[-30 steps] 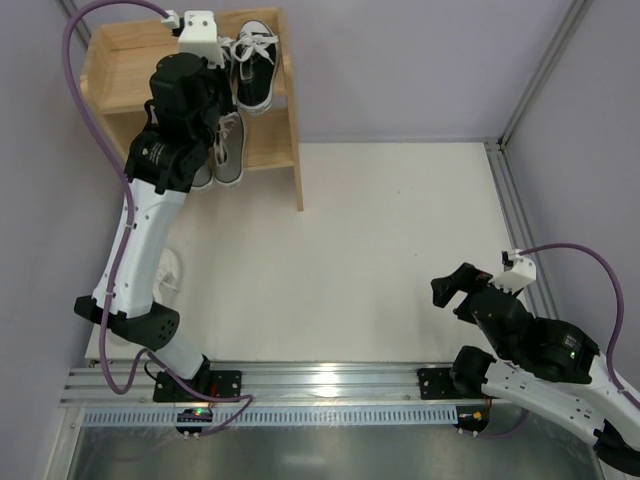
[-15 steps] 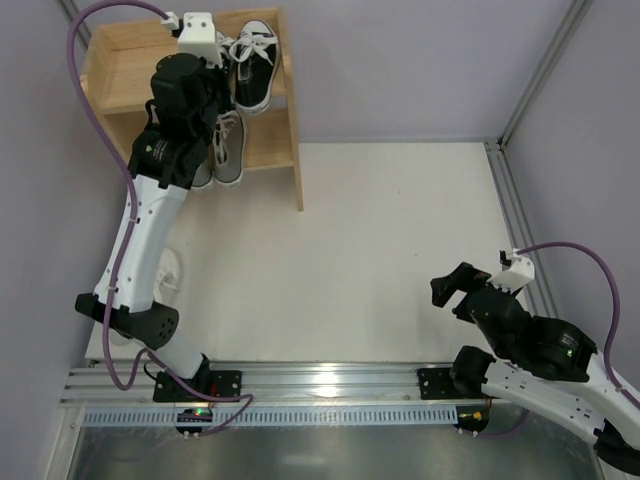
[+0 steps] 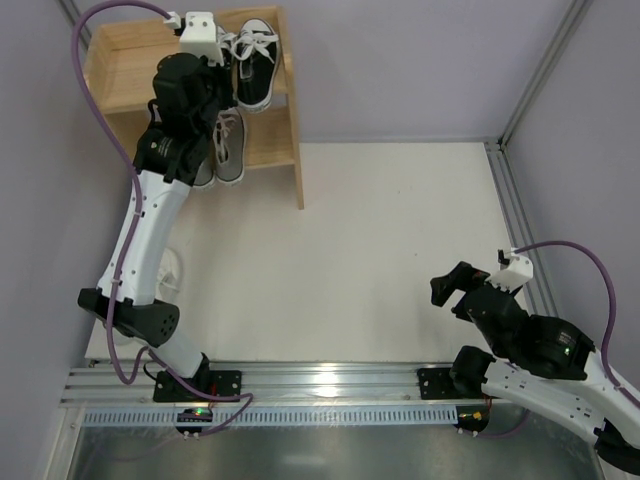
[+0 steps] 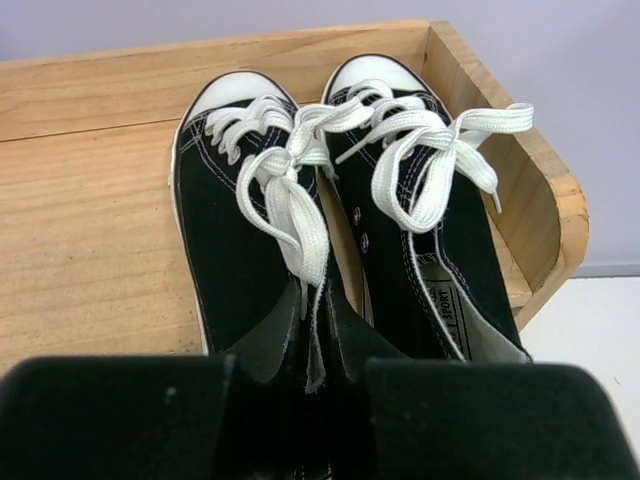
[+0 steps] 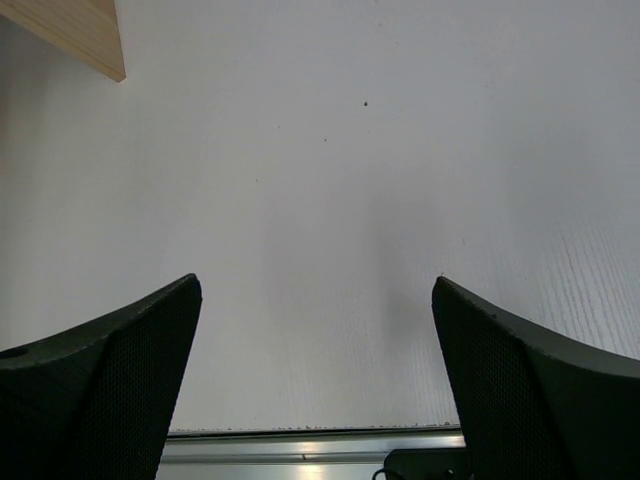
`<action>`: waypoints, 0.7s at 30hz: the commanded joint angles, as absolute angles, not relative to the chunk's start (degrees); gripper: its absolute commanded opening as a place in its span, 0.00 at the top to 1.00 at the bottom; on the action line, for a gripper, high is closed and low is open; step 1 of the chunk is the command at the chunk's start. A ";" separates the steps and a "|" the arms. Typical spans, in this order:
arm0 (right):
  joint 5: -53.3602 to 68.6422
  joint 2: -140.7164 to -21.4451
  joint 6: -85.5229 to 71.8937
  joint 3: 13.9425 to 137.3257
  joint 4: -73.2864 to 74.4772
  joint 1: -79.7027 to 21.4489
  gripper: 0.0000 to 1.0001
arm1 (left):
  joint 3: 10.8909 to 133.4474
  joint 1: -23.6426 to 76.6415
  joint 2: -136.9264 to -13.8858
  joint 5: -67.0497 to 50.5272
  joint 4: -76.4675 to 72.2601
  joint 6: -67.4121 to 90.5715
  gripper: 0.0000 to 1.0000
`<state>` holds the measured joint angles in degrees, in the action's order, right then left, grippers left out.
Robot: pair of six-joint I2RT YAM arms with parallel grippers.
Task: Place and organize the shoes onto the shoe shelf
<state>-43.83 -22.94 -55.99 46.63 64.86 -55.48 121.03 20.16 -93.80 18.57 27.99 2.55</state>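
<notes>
The wooden shoe shelf stands at the far left. A pair of black canvas sneakers with white toe caps sits at the right end of its top tier. My left gripper is at their heels, shut on the left shoe. Grey sneakers sit on the lower tier, partly hidden by my left arm. One white sneaker lies on the table under that arm. My right gripper is open and empty over the table.
The shelf's right side panel is close beside the right black shoe. A metal rail runs along the near edge, and a frame bar lines the right side. The shelf's corner shows in the right wrist view.
My left arm has reached slightly farther over the shelf, and the black shoes have shifted a little toward the back. The right arm has not moved.
</notes>
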 commanded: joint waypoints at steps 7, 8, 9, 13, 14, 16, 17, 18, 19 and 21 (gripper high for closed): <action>-45.53 -24.52 -54.93 46.76 63.63 -55.37 0.03 | 118.21 19.07 -95.36 12.91 22.85 3.16 0.87; -45.44 -24.43 -54.93 46.76 63.63 -55.37 0.03 | 118.21 19.07 -95.10 13.88 22.94 3.51 0.64; -45.53 -24.26 -54.93 46.67 63.63 -55.37 0.03 | 118.21 19.16 -94.84 15.45 23.11 3.60 0.54; -45.27 -24.43 -54.58 46.50 63.11 -55.37 0.03 | 118.47 19.16 -92.12 20.28 22.77 4.57 0.27; -45.26 -24.61 -54.58 46.49 62.93 -55.37 0.03 | 119.00 19.07 -91.67 21.26 22.68 4.57 0.23; -44.83 -24.61 -54.49 46.23 62.49 -55.37 0.03 | 119.70 19.07 -89.92 23.89 22.59 4.66 0.19; -44.91 -24.70 -54.41 46.14 62.40 -55.37 0.03 | 120.14 19.16 -89.39 24.95 22.50 4.83 0.17; -44.83 -24.70 -54.40 46.06 62.23 -55.37 0.03 | 120.93 19.16 -88.60 25.74 22.41 4.83 0.16; -44.48 -24.78 -54.23 45.88 61.79 -55.28 0.03 | 121.20 19.07 -88.07 26.62 22.15 4.75 0.15; -44.30 -24.96 -53.97 45.79 61.44 -55.37 0.03 | 121.29 19.07 -85.44 28.73 21.80 4.75 0.13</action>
<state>-43.81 -24.03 -55.27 46.33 63.79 -55.46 118.45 19.22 -91.37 23.70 24.93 4.25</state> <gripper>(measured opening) 0.973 0.861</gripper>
